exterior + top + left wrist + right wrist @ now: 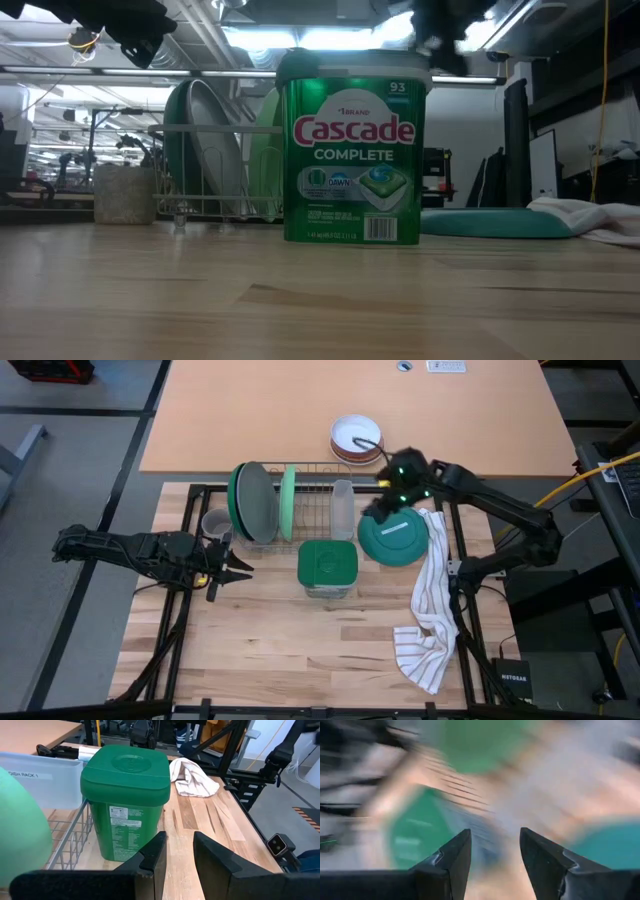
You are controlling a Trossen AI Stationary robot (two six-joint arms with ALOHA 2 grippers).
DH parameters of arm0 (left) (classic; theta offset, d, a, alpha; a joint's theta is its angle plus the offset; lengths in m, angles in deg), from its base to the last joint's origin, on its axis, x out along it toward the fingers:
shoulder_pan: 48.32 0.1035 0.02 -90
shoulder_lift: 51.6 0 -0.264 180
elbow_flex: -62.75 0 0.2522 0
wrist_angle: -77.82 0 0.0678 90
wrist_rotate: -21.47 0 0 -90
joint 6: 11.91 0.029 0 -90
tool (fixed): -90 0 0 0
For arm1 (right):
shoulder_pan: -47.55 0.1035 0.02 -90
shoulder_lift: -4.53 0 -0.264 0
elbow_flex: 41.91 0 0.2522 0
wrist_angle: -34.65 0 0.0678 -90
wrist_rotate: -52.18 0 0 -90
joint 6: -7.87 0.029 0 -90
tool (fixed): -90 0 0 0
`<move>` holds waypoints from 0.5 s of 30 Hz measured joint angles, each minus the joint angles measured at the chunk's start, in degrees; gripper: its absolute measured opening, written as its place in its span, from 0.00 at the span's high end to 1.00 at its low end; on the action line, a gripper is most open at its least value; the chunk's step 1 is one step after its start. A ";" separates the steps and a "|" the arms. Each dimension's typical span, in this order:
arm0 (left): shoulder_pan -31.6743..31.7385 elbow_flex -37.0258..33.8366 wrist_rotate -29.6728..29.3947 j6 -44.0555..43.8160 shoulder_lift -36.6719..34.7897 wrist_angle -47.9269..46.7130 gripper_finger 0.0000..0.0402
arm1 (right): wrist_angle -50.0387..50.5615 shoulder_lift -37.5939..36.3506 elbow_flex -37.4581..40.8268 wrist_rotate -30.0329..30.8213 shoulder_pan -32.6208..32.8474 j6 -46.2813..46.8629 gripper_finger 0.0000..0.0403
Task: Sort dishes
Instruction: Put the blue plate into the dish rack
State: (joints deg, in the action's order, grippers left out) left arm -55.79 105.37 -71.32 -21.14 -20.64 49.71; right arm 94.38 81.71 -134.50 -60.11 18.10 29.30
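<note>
Green detergent tub (352, 150) centre, plates (205, 150) in rack (215, 205), mug (125, 193)

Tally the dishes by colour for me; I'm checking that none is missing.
Dark green plate: 1
Grey plate: 1
Light green plate: 1
Teal plate: 1
Grey mug: 1
Total: 5, plus the stack on the far table

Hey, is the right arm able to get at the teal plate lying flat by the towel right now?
Probably yes. The right gripper hovers open at the teal plate's far edge with nothing on top of it; the towel only lies alongside.
</note>
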 joint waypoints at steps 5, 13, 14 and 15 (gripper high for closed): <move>0.00 0.00 0.00 0.00 0.01 0.16 0.79 | 16.81 -2.52 0.02 28.97 5.78 2.37 0.57; -0.07 -0.02 0.00 -3.02 0.23 1.93 0.79 | 18.00 -2.39 7.85 42.33 12.97 3.57 0.57; -0.07 -0.02 0.00 -3.29 0.32 1.77 0.79 | 17.96 -2.39 9.33 42.54 13.24 3.64 0.57; -0.07 -0.02 0.00 -3.32 0.54 1.77 0.79 | 18.02 -2.39 10.84 42.67 13.48 3.91 0.57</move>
State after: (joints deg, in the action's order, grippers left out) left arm -55.85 105.35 -71.32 -24.47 -20.11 51.48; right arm 112.40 79.32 -123.66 -17.44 31.58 33.21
